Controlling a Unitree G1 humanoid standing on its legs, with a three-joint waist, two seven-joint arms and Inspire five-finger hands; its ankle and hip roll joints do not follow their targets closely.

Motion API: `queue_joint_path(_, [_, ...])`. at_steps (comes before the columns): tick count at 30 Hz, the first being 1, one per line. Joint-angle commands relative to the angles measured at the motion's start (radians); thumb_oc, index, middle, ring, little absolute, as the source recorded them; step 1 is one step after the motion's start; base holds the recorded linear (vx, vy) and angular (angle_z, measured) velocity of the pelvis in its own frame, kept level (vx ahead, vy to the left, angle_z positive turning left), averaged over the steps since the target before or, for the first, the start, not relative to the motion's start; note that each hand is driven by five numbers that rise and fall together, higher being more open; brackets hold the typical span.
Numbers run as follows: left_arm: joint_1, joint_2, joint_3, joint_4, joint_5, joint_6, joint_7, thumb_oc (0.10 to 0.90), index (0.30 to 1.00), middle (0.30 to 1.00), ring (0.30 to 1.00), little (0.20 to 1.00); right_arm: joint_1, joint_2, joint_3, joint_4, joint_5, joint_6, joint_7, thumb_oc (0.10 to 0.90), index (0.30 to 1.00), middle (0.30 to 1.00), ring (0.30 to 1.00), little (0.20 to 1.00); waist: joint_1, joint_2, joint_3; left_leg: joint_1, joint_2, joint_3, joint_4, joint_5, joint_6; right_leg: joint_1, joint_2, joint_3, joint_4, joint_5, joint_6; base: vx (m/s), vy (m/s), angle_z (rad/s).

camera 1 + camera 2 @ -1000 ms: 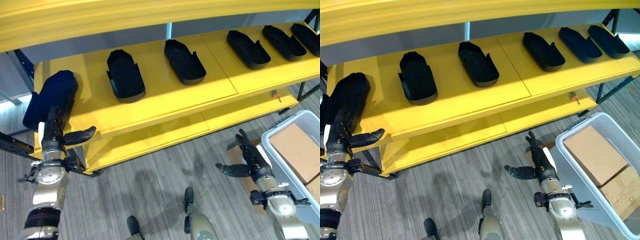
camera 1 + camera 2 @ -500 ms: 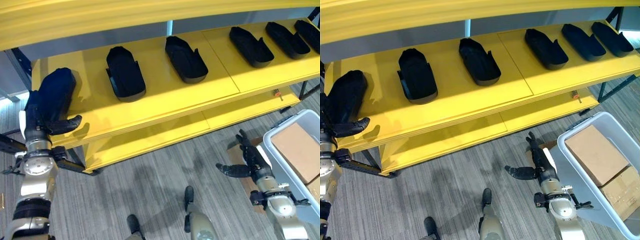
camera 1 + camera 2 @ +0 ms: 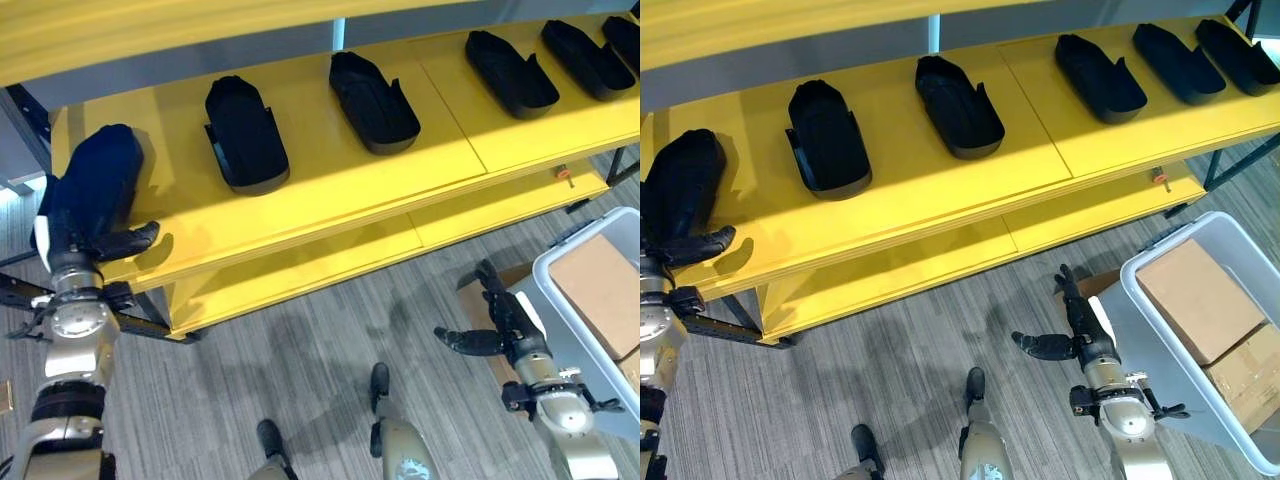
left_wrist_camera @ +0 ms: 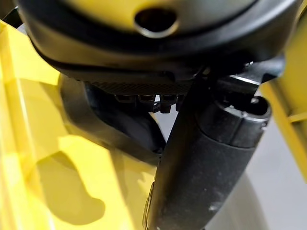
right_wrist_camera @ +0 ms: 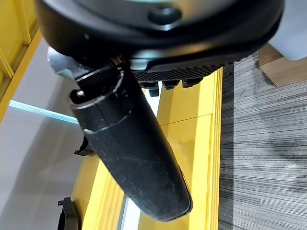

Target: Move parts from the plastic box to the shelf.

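A black moulded part (image 3: 98, 180) lies at the left end of the yellow shelf (image 3: 330, 185). My left hand (image 3: 72, 232) is at the shelf's front edge. Its fingers (image 3: 52, 205) run straight along the part's near left side, and its thumb (image 3: 130, 240) sticks out to the right over the shelf top, just in front of the part's near end. In the left wrist view the part's dark rim (image 4: 110, 122) curves just past the thumb (image 4: 206, 158). My right hand (image 3: 497, 325) hangs open over the floor beside the grey plastic box (image 3: 1160, 375).
Several more black parts (image 3: 245, 135) (image 3: 373, 100) (image 3: 510, 72) lie in a row along the shelf. A lower yellow shelf (image 3: 330, 268) sits beneath it. The plastic box holds cardboard boxes (image 3: 1200, 300). A flat cardboard piece (image 3: 478, 302) lies on the floor by my right hand.
My left hand has moved a little beside the part, which still rests on the shelf's left end. The view has shifted a little. My right hand has stayed where it was.
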Motion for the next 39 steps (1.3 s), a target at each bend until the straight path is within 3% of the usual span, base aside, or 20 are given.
queue_joint_path(1, [-0.155,0.137,0.044,0.015,0.017,-0.1,0.027,0.9,1.0,1.0,1.0,1.0,-0.098,-0.058,-0.062,-0.052,0.028,-0.095,-0.039,0.9,1.0,1.0,1.0,1.0,-0.022,0.001,0.028,-0.073,-0.048,-0.026,0.185,-0.14,0.066,0.13,-0.101,-0.054,0.016,-0.066,0.121,-0.02,0.018,0.04])
queue_joint_path(15, [-0.139,0.04,0.024,0.075,0.039,-0.054,0.003,0.9,1.0,1.0,1.0,1.0,-0.075,-0.044,-0.059,-0.06,0.028,-0.091,-0.037,0.9,1.0,1.0,1.0,1.0,-0.032,-0.016,0.049,-0.103,-0.043,-0.017,0.221,-0.152,0.067,0.101,-0.099,-0.028,0.017,-0.06,0.117,-0.01,0.007,-0.05])
queue_joint_path(39, [-0.143,-0.011,0.03,0.028,-0.087,-0.083,-0.006,0.9,1.0,1.0,1.0,1.0,-0.084,-0.038,-0.057,-0.054,0.027,-0.076,-0.033,0.9,1.0,1.0,1.0,1.0,-0.03,-0.006,0.023,-0.063,-0.027,-0.019,0.203,-0.141,0.057,0.127,-0.085,-0.033,0.017,-0.083,0.105,0.0,-0.007,-0.01])
